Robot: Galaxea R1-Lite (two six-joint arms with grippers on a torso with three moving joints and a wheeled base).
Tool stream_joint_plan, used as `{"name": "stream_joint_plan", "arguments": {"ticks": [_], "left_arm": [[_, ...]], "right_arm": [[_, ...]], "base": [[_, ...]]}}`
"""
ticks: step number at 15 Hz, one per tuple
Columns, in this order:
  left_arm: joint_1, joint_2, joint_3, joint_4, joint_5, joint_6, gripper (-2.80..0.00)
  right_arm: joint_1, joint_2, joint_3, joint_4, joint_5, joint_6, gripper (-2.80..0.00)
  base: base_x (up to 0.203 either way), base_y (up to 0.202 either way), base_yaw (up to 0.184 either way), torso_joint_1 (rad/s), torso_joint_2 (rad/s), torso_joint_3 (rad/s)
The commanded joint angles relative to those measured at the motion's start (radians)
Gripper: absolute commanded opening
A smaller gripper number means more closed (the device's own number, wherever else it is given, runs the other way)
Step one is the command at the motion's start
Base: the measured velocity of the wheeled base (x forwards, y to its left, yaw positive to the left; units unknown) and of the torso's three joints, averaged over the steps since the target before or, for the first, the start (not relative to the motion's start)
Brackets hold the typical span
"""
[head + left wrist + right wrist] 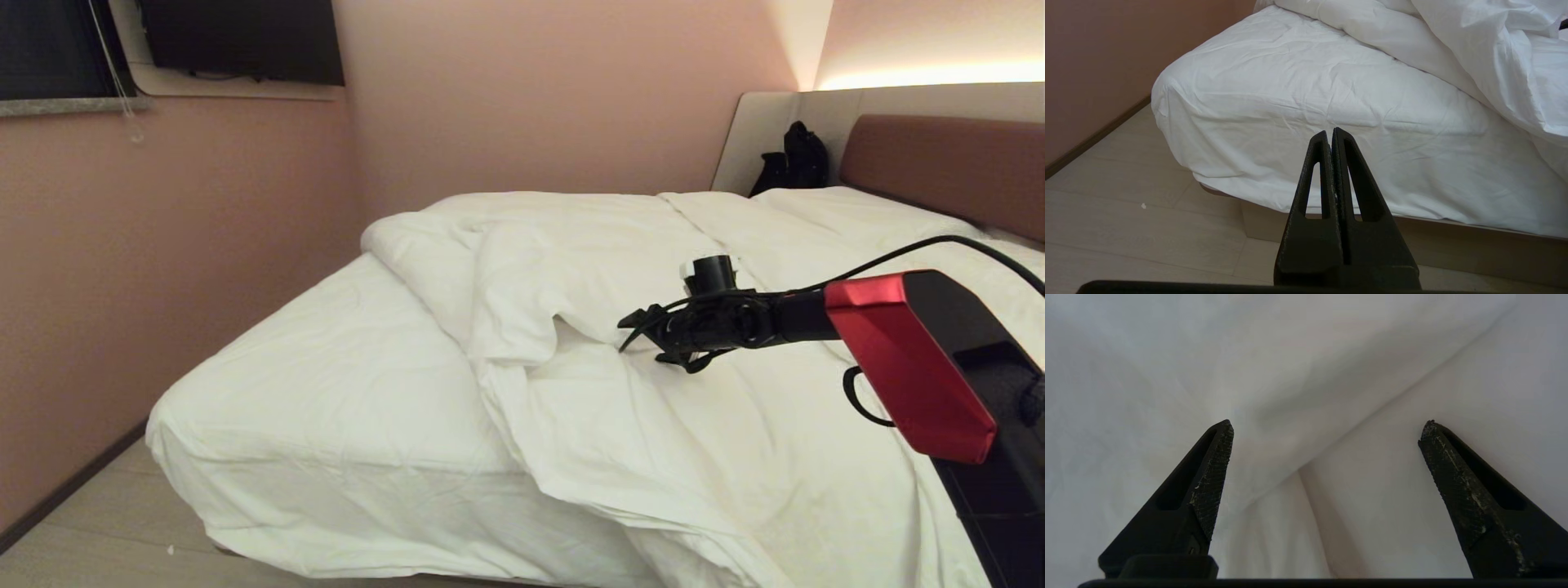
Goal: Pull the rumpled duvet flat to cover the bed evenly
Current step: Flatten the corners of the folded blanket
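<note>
White, puffy duvet [653,269] bunched across centre and right of the head view, folded back on itself – bare sheet of the bed [326,384] exposed at lower left. Right gripper [633,331] spread wide just above a crease mid-frame, holding nothing. Left gripper [1331,134] pressed shut, parked low by the bed corner. Judged soft, light, prone to slipping – best pinched at the thick folded edge [424,269].

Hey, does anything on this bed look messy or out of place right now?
Yes. The duvet is bunched toward the headboard side and folded back on itself, leaving the foot-end corner of the bed showing bare sheet. The right gripper hangs over the rumpled fold, fingers apart, holding nothing.
</note>
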Motion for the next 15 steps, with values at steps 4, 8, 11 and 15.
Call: {"name": "stream_joint_plan", "arguments": {"ticks": [4, 8, 11, 15], "left_arm": [[0.000, 0.000, 0.000, 0.000, 0.000, 0.000, -2.80], [0.000, 0.000, 0.000, 0.000, 0.000, 0.000, -2.80], [0.000, 0.000, 0.000, 0.000, 0.000, -0.001, -2.80], [0.000, 0.000, 0.000, 0.000, 0.000, 0.000, -2.80]], "right_arm": [[0.001, 0.048, -0.003, -0.108, 0.001, -0.010, 0.00], [-0.004, 0.070, -0.003, -0.174, 0.005, -0.023, 0.00], [-0.010, 0.079, -0.003, -0.210, 0.008, -0.024, 0.00], [-0.012, 0.073, -0.003, -0.228, 0.011, -0.024, 0.00]], "base": [[0.000, 0.000, 0.000, 0.000, 0.00, 0.000], [0.000, 0.000, 0.000, 0.000, 0.00, 0.000], [0.000, 0.000, 0.000, 0.000, 0.00, 0.000], [0.000, 0.000, 0.000, 0.000, 0.00, 0.000]]}}
